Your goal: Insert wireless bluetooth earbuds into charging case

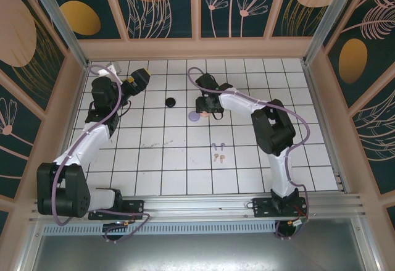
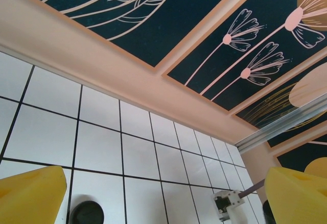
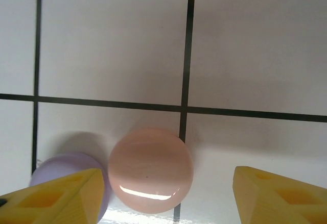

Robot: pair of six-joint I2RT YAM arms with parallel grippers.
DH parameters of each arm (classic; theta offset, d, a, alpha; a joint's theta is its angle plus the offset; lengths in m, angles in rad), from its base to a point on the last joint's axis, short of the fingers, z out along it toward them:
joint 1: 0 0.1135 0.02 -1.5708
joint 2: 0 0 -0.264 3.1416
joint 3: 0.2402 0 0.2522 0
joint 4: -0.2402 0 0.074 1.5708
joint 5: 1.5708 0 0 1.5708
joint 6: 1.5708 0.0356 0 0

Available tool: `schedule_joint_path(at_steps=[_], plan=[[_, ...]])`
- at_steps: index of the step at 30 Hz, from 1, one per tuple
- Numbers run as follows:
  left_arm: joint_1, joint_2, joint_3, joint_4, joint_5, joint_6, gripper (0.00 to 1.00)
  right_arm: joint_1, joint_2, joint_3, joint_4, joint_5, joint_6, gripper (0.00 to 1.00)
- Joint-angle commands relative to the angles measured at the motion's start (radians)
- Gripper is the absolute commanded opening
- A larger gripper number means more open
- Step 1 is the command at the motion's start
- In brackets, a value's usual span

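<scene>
The lavender earbuds and the pale pink earbuds lie loose near the middle of the white tiled bench, the pink pair just at 6 o'clock of the lavender. Each pair's two buds sit side by side on a 9-to-3 line, but they are too small for me to say which way the stems point. At 11 o'clock of them the right tool hangs spread wide and empty over the round pink case, with the lavender case just beside it, while the left tool, also wide and empty, is up at 10 o'clock of the black case.
</scene>
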Motion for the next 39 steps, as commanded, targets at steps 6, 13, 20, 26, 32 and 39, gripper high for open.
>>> schedule_joint_path(at_steps=[6,13,20,26,32,39], plan=[[0.0,-0.025,-0.016,0.012,0.006,0.035,0.99,-0.009,0.033,0.02,-0.024,-0.012,-0.019,0.66],[-0.001,-0.021,-0.027,0.021,0.018,0.036,0.99,-0.01,0.051,0.021,-0.017,-0.035,-0.02,0.65],[0.0,-0.021,-0.028,0.028,0.026,0.038,0.99,-0.01,0.059,0.02,-0.015,-0.047,-0.026,0.65],[-0.001,-0.019,-0.028,0.031,0.036,0.036,0.99,-0.01,0.071,0.023,-0.016,-0.056,-0.027,0.67],[0.0,-0.016,-0.033,0.045,0.044,0.033,0.99,-0.011,0.063,0.026,-0.022,-0.049,-0.031,0.68],[0.0,-0.013,-0.036,0.052,0.051,0.035,0.99,-0.014,0.018,0.023,-0.017,-0.047,-0.025,0.69]])
